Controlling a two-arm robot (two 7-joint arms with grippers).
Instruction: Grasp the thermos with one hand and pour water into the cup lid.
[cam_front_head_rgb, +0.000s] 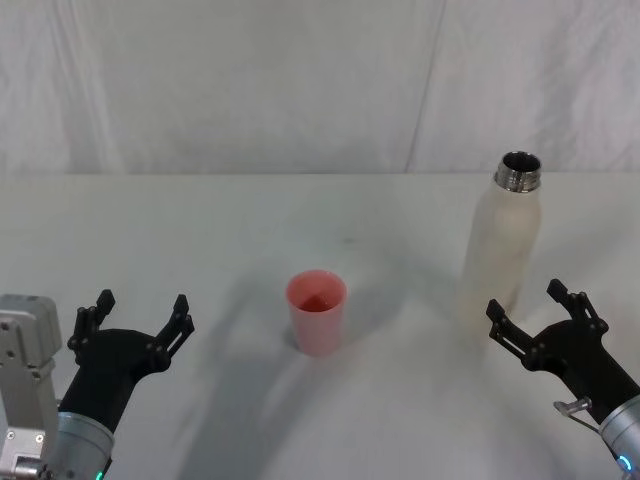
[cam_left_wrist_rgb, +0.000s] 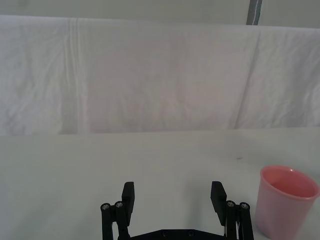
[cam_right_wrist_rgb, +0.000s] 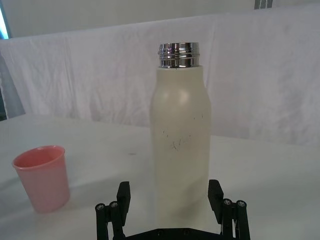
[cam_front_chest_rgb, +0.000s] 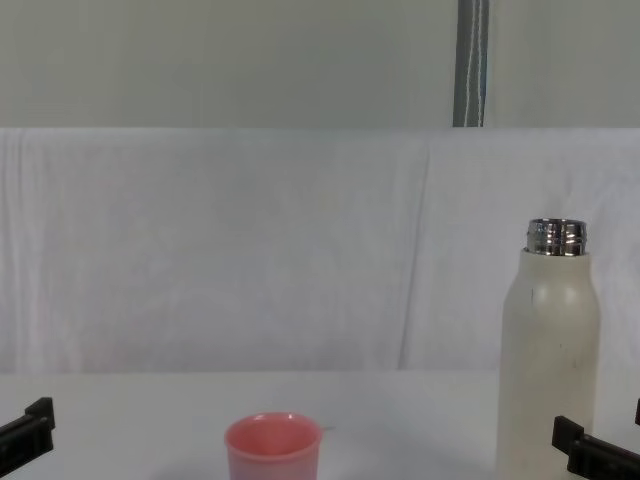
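While one thermos (cam_front_head_rgb: 502, 247) and one cup lid (cam_front_head_rgb: 317, 311) stand apart, two pincers — left (cam_front_head_rgb: 138, 318), right (cam_front_head_rgb: 547, 314) — gape released.

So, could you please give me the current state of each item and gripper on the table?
thermos: upright, uncapped, ungrasped.
cup lid: upright, mouth up, standing free.
right gripper: open, just short of the thermos.
left gripper: open, holding nothing, left of the cup lid.

A white cloth hangs creased as a backdrop (cam_front_chest_rgb: 250, 250) behind the desk, where a grey vertical pole (cam_front_chest_rgb: 471, 62) rises against the wall.
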